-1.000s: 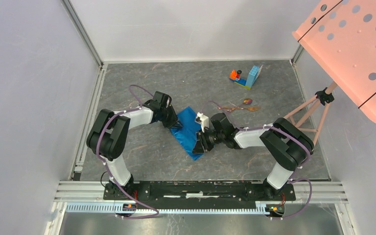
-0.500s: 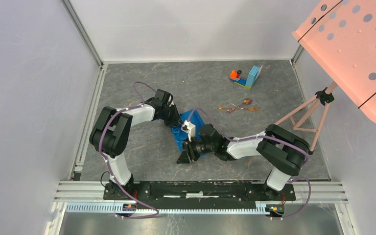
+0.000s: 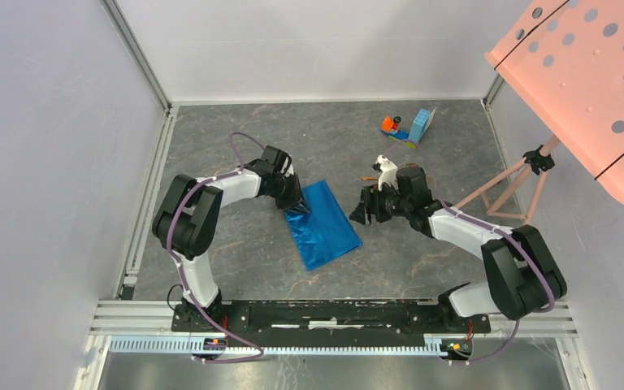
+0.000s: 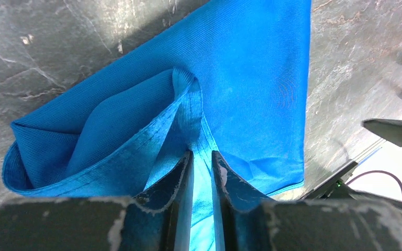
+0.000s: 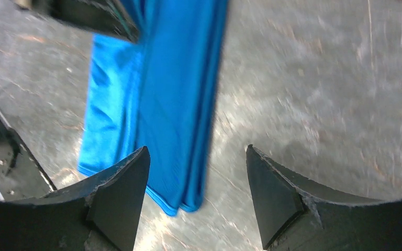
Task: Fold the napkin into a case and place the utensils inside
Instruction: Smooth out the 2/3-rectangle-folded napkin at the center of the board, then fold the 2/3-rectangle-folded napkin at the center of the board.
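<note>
Napkin [image 3: 322, 224] folded on worktop [image 3: 252, 252]
Left pincer [image 4: 201, 162] pinches a raised fold of it; right pincer [image 5: 196, 151] hangs wide open and empty, just beside its edge.

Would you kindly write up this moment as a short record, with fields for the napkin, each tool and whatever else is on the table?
napkin: bright blue, folded to an oblong, lying on the grey table
left tool: shut on a raised fold at one end of the napkin
right tool: open and empty, to the right of the napkin
toy block piece: far right part of the table, apart from both arms
pink perforated panel: on a stand at the right edge
</note>
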You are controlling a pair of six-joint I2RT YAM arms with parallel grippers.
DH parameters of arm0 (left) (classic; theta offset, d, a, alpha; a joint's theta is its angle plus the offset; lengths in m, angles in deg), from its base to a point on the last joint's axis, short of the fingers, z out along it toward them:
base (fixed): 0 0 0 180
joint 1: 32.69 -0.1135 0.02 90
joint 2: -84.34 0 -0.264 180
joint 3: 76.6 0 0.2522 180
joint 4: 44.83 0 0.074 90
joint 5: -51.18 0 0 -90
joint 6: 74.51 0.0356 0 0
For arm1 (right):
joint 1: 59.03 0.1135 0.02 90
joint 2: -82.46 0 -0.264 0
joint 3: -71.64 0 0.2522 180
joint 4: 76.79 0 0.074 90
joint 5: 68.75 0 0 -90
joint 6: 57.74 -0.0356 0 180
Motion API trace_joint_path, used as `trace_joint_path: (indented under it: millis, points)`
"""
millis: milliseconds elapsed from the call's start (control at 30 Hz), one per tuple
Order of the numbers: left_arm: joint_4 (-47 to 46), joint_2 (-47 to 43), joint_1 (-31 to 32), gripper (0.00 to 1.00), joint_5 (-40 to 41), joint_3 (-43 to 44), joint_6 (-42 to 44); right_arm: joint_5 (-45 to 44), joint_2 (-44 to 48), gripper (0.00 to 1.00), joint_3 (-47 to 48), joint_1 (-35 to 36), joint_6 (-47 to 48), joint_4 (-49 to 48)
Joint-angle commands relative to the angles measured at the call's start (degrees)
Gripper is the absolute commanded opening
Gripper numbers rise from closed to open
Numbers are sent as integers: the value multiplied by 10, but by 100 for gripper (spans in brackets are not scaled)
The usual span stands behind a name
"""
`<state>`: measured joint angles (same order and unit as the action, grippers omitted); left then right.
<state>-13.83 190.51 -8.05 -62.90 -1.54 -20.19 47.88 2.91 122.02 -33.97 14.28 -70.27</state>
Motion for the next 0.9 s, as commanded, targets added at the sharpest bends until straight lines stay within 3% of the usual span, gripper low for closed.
trace_joint_path:
  millis: [0, 167, 367, 600, 700, 867]
  points:
    - [11, -9, 7, 27, 6, 29, 21, 34, -18, 74, -34, -22, 37, 25]
    - [33, -65, 16, 41, -1, 53, 9, 63, -46, 69, -66, -21, 9, -40]
    - [56, -146, 25, 56, 3, 48, -3, 93, -64, 47, -114, -3, -51, -137]
    - [79, -242, 87, 65, 68, -36, -16, 60, -5, 41, -192, 149, -232, -320]
    - [98, -290, 144, 66, 131, -75, -46, 15, 45, 50, -212, 152, -246, -277]
    - [153, -331, 289, 70, 276, -85, -125, -115, 153, 86, -158, 60, -90, 4]
